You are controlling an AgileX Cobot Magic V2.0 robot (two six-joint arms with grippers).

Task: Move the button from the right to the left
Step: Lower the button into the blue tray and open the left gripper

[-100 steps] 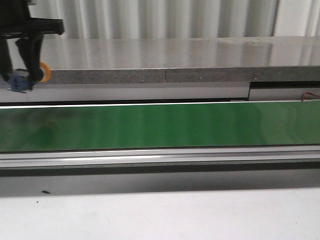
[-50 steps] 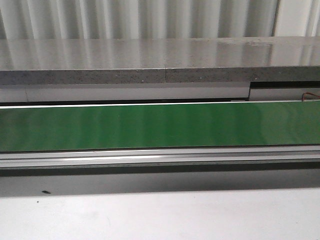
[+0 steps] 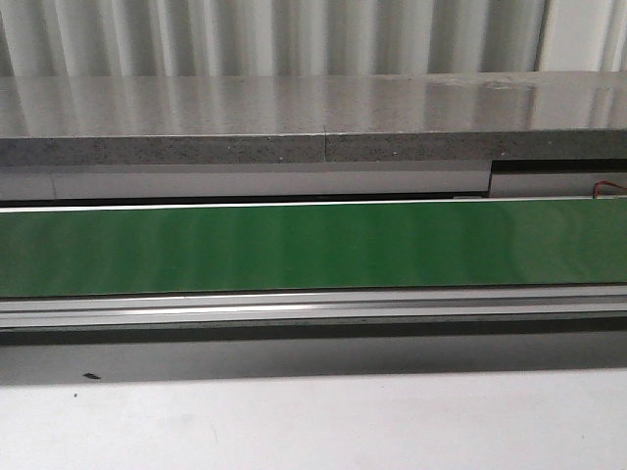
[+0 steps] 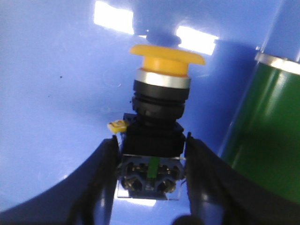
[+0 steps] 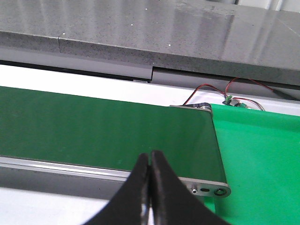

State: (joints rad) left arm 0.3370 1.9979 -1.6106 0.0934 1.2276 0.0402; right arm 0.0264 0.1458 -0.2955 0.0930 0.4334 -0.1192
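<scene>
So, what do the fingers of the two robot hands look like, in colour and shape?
The left hand has two glossy black fingers, broad at the base and curving to narrower tips. The right hand has matching smooth black fingers, tapering to rounded points. No markings, cables or sleeves show on either; the arms themselves are out of view.

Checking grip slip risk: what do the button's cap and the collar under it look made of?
The button, held by the left gripper, has a yellow-orange cap that looks like matte moulded plastic with no glare. The collar below it looks like bright metal, silver and shiny, though it could be plated plastic.
</scene>
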